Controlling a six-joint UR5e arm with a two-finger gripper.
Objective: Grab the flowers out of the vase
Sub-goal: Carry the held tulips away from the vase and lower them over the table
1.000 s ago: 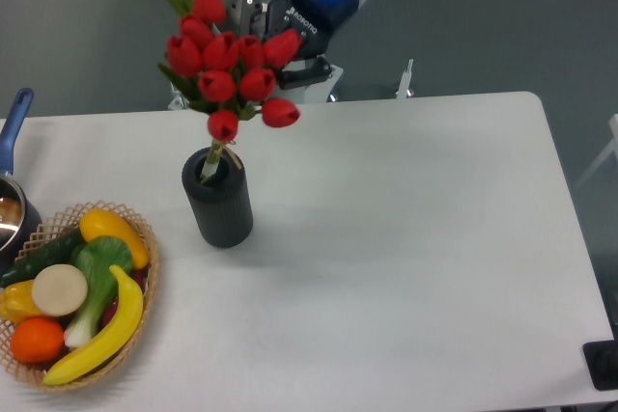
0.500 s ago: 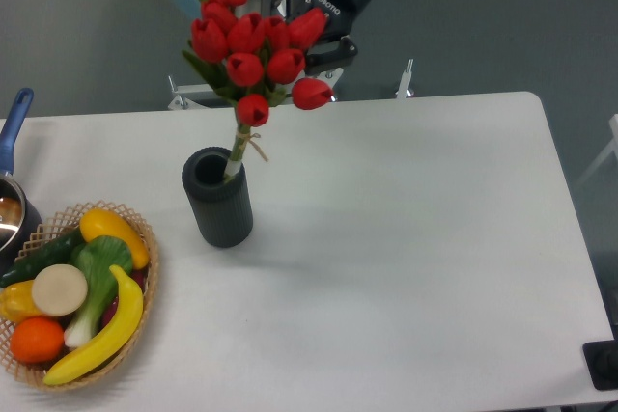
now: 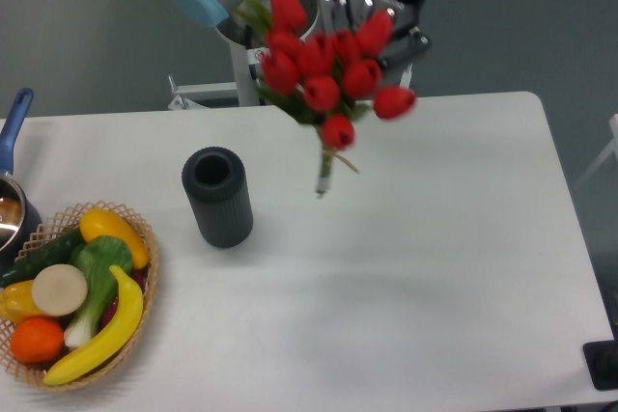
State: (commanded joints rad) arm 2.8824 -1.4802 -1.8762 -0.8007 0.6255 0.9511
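- Red tulips, the flowers (image 3: 323, 65), hang in the air to the right of the vase (image 3: 217, 197), their stem ends clear of its mouth and above the table (image 3: 435, 267).
- Lifting out looks done, judging by the empty round mouth; what remains, at most, is carrying the bunch away.
- The gripper (image 3: 362, 16) sits behind the blooms, which hide its fingertips; how wide the jaws stand I cannot tell, though the hanging bouquet suggests they clamp it.
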